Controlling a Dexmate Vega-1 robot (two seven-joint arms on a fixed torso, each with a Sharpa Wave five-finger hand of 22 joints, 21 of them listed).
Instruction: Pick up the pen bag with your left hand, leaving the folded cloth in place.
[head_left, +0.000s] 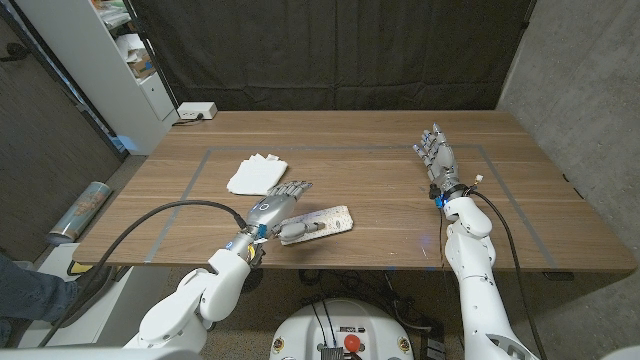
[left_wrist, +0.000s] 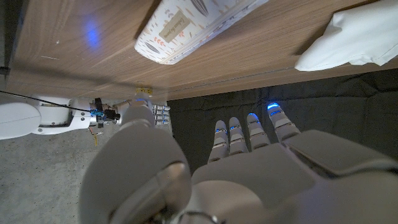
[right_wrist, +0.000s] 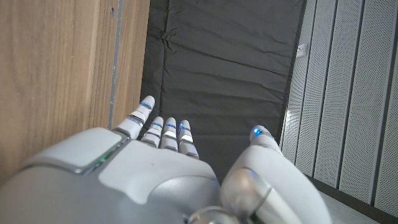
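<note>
The pen bag (head_left: 320, 222), a long white pouch with a small printed pattern, lies on the wooden table (head_left: 380, 150) near its front edge. My left hand (head_left: 275, 205) hovers just left of the bag with its fingers stretched out and apart, holding nothing. Its fingertips point to the right and back, past the folded white cloth (head_left: 257, 173), which lies a little farther back. In the left wrist view the pen bag (left_wrist: 193, 25) and the cloth (left_wrist: 348, 37) lie apart on the table beyond my left hand (left_wrist: 249, 162). My right hand (head_left: 436, 155) stands open at the table's right side, far from both.
A taped rectangle (head_left: 200, 170) marks the table's middle. A white power box (head_left: 195, 112) sits at the back left corner beside a white shelf (head_left: 120, 60). A shiny roll (head_left: 85, 208) lies off the table's left edge. A black curtain (head_left: 330, 50) hangs behind.
</note>
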